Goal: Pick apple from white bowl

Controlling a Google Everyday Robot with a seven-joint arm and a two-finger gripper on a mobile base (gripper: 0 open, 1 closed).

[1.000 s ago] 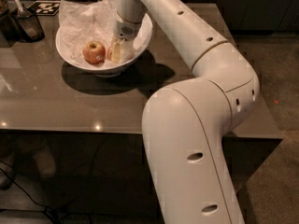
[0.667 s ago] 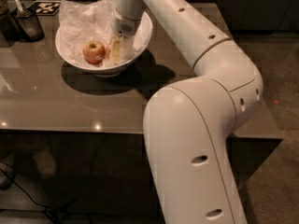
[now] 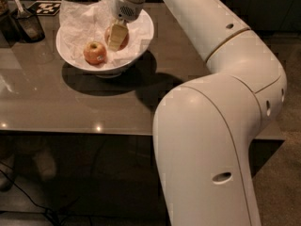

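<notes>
Apple (image 3: 125, 40) at gripper (image 3: 116, 36); one in white bowl (image 3: 144, 37)

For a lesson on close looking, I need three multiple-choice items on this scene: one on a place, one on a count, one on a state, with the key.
1. Where is the gripper relative to the bowl?
A. Far off to its side
B. Above it, holding the redder apple
C. Underneath it

2. How many apples lie in the bowl?
A. One
B. Two
C. Four

3. How does the bowl stand?
A. Upright on the table
B. Tipped on its side
C. Upside down

Key:
1 B: the gripper is raised over the bowl, partly covering the redder apple.
2 A: the redder apple is held above, leaving there only a yellower apple that shows a stem dimple.
3 A: its opening faces up and its base rests on the table.
</notes>
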